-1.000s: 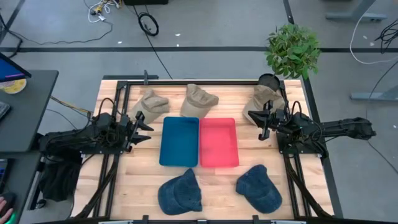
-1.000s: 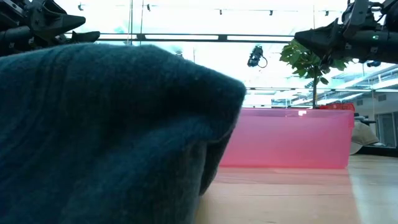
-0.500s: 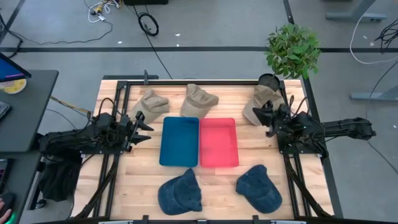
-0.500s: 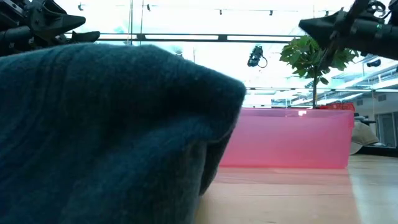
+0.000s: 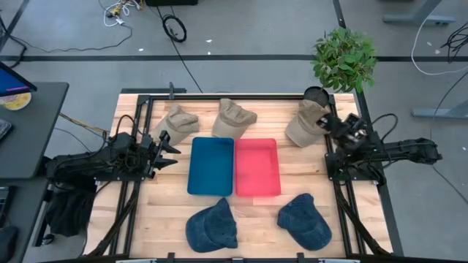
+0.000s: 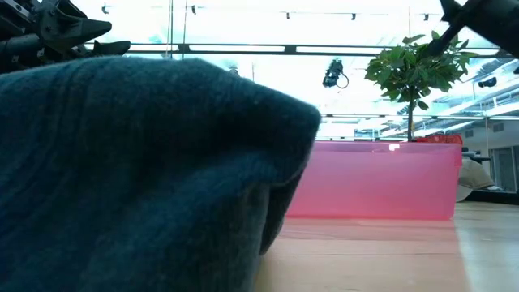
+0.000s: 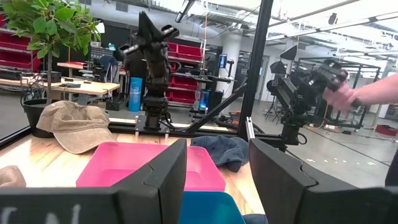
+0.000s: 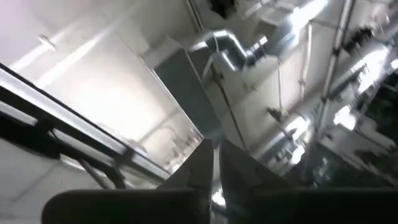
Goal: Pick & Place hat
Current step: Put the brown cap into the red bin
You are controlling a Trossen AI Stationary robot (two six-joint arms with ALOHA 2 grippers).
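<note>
Three tan hats lie along the far side on their brims: left [image 5: 179, 120], middle [image 5: 234, 117], right [image 5: 306, 123]. Two dark blue hats lie near the front edge [image 5: 212, 225] [image 5: 305, 219]; one fills the low view [image 6: 138, 170]. A blue tray [image 5: 211, 166] and a pink tray [image 5: 257, 166] sit in the middle. My left gripper [image 5: 167, 144] is open and empty, left of the blue tray. My right gripper [image 5: 327, 121] is shut and empty, raised and tipped upward beside the right tan hat; its wrist view shows only ceiling [image 8: 216, 163].
A potted plant [image 5: 344, 58] stands at the far right corner, just behind the right tan hat. Black frame rails [image 5: 219, 95] run along the table's far edge and sides. A person's hand [image 7: 345, 96] shows in the room beyond the table.
My right gripper has swung from beside the pink tray toward the table's far right corner, risen, and tipped its fingers upward. It now stands by the right tan hat. The hats and trays have stayed where they were.
</note>
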